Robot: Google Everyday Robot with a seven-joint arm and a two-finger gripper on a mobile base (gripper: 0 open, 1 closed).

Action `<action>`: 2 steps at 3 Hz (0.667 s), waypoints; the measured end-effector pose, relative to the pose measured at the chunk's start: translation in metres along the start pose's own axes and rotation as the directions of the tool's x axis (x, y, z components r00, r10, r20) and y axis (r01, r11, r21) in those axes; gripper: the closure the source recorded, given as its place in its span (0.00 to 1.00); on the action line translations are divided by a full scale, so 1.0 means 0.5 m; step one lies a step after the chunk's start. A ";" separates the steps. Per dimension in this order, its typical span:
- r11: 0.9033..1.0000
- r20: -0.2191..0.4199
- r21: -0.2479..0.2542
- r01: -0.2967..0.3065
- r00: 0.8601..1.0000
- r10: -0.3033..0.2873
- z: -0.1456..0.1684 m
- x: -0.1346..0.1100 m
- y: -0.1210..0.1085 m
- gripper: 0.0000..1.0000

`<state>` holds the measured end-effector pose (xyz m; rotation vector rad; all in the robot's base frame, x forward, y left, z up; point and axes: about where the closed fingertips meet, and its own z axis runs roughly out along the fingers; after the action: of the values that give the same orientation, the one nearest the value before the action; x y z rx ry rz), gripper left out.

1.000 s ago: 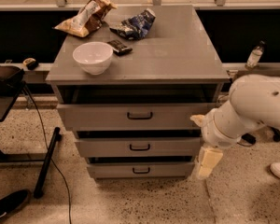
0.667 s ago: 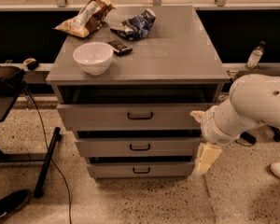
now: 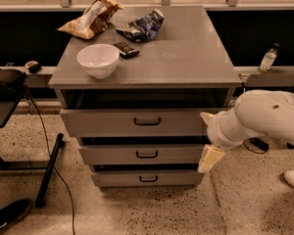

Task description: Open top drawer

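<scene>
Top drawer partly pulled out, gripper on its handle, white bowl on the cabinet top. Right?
Not quite. The camera view shows the gripper is not on the handle. It is off to the cabinet's right, beside the right ends of the drawer fronts. The rest holds: the top drawer is partly pulled out and the white bowl is on the cabinet top.

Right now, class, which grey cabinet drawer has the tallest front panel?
The top grey drawer, directly beneath the tabletop; both lower fronts are shorter. The gripper hangs right of them.
</scene>
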<state>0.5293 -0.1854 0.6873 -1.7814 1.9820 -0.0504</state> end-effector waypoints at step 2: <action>0.993 -0.087 0.106 0.046 0.996 -0.037 0.054 -0.029 -0.116 0.00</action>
<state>0.5938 -0.1730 0.6871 -1.7780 1.9607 -0.2459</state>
